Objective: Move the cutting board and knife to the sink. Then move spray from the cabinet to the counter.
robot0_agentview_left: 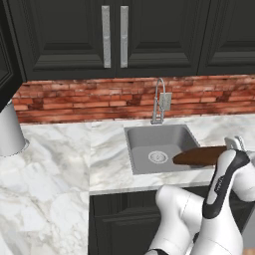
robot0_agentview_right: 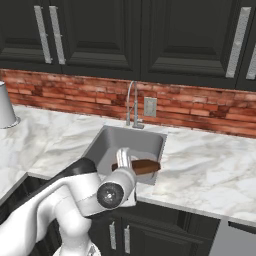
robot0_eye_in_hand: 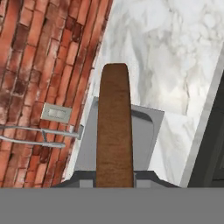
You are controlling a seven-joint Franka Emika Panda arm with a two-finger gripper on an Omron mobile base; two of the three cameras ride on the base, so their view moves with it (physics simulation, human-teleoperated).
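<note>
Currently the end effector (robot0_eye_in_hand: pixel 114 181) is clamped on the near end of the cutting board (robot0_eye_in_hand: pixel 114 131), which hangs level above the sink (robot0_agentview_left: pixel 144 137), its far end pointing over the basin. Behind the sink the faucet (robot0_agentview_left: pixel 158 99) rises against the brick wall (robot0_agentview_left: pixel 74 97), marble tabletop (robot0_agentview_left: pixel 50 169) on both sides.

We note an arm (robot0_agentview_left: pixel 199 219) of glossy white, rounded shell segments, bulbous at the joints. A black elongated band with small pale lettering runs along one link (robot0_agentview_left: pixel 221 182). From the right base view, a round dark joint cap (robot0_agentview_right: pixel 110 195) with a grey centre sits at 6 o'clock of the frame.
</note>
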